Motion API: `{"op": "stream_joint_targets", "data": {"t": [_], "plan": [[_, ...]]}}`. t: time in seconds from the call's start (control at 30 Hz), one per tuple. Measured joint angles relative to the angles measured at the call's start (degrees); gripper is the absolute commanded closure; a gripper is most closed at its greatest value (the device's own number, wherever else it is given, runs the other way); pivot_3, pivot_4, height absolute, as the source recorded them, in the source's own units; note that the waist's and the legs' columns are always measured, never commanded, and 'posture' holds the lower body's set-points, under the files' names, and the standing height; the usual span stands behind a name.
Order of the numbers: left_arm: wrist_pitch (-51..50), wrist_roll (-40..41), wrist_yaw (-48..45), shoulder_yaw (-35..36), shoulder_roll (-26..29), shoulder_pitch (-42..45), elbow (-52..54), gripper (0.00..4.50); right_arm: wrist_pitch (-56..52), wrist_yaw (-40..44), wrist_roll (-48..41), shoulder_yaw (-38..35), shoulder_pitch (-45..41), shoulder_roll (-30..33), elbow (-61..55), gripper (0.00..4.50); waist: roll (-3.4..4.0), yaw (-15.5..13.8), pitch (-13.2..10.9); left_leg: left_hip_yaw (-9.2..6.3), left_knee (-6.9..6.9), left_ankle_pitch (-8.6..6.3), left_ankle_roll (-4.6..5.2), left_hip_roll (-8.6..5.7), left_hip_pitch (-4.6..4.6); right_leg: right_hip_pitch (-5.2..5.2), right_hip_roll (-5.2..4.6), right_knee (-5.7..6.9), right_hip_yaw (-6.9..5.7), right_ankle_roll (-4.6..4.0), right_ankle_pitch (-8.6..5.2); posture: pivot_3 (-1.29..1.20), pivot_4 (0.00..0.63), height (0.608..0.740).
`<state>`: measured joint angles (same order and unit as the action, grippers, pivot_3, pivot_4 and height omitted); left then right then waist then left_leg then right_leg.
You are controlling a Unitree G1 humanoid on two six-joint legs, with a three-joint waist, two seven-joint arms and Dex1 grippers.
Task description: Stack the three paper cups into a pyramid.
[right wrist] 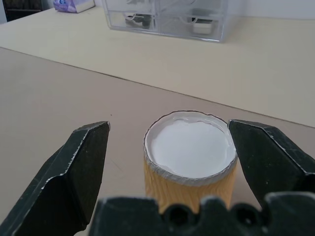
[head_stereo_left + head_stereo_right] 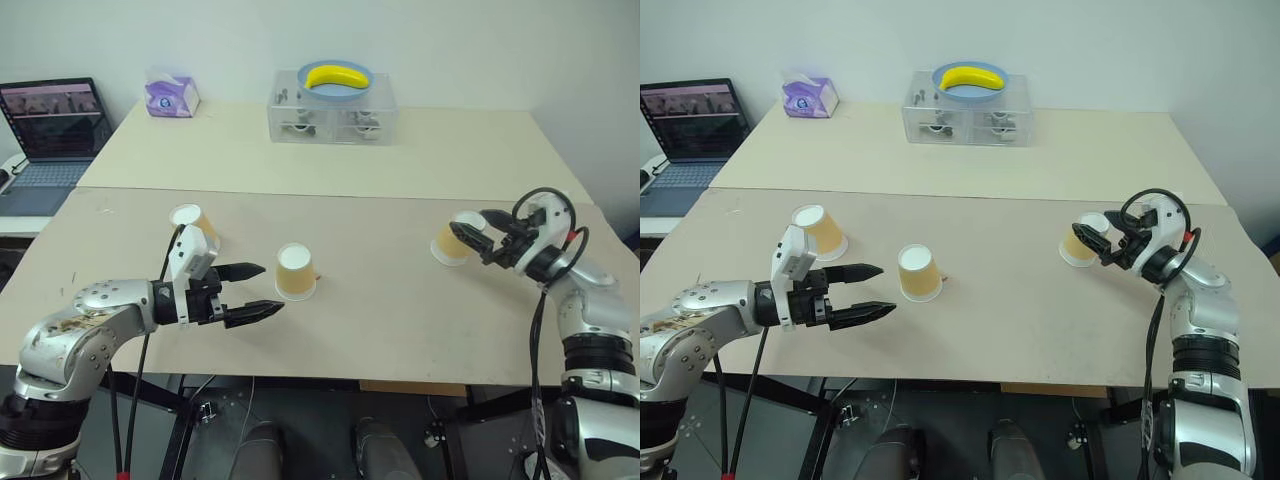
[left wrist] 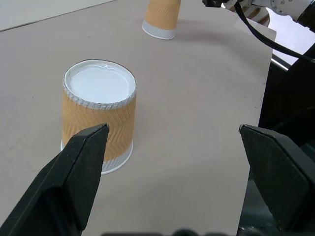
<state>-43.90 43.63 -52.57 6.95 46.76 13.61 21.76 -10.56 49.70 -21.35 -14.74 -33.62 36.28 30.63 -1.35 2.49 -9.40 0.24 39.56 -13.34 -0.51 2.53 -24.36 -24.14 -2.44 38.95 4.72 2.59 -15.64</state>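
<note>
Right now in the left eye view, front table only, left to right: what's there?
Left cup → left gripper, jaws open → middle cup → right cup → right gripper, jaws open around that cup.

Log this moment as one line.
right gripper: open, around right cup | left gripper: open, beside middle cup | stacked: none

You see three tan ribbed paper cups [image 2: 297, 271], all upside down and apart: left [image 2: 194, 224], centre, and right [image 2: 452, 242] of the frame
</note>
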Motion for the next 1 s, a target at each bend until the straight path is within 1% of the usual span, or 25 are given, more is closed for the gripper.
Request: {"op": "stream_joint_targets", "data": {"t": [0.13,0.43,0.83,1.0], "plan": [[-0.02,0.18,0.20,0.18,0.00,0.00,0.02,0.00,1.09,-0.30,0.38,0.32,-1.52,-0.02,2.03,0.03,0.00,0.07,0.00,0.01,0.00,0.00,0.00,0.00,0.01,0.00,0.00,0.02,0.01,0.00,0.00,0.00,0.150,0.694],[-0.04,0.50,0.21,0.67,0.00,0.01,-0.03,0.00,-0.55,-0.16,-2.58,-2.06,-2.77,-0.08,2.47,0.03,0.00,-0.10,0.00,0.00,-0.01,0.00,0.00,-0.01,-0.03,-0.02,-0.02,-0.01,0.01,0.00,0.00,0.00,0.150,0.694],[-0.04,0.50,-0.10,0.66,0.00,1.40,-0.30,0.00,-1.18,0.05,-2.31,-2.03,0.52,0.28,1.30,0.03,0.00,-0.07,0.00,0.01,-0.02,0.00,0.00,-0.01,-0.02,-0.03,0.00,0.00,0.01,0.00,0.00,0.00,0.150,0.694],[-0.04,0.50,-0.25,0.66,0.00,1.40,-0.30,0.00,-0.39,0.09,-1.58,-1.72,0.63,0.40,1.28,0.03,0.00,-0.03,0.00,0.02,-0.02,0.00,0.00,-0.01,-0.01,-0.02,0.00,0.00,0.02,0.00,0.00,0.00,0.150,0.694]]}}
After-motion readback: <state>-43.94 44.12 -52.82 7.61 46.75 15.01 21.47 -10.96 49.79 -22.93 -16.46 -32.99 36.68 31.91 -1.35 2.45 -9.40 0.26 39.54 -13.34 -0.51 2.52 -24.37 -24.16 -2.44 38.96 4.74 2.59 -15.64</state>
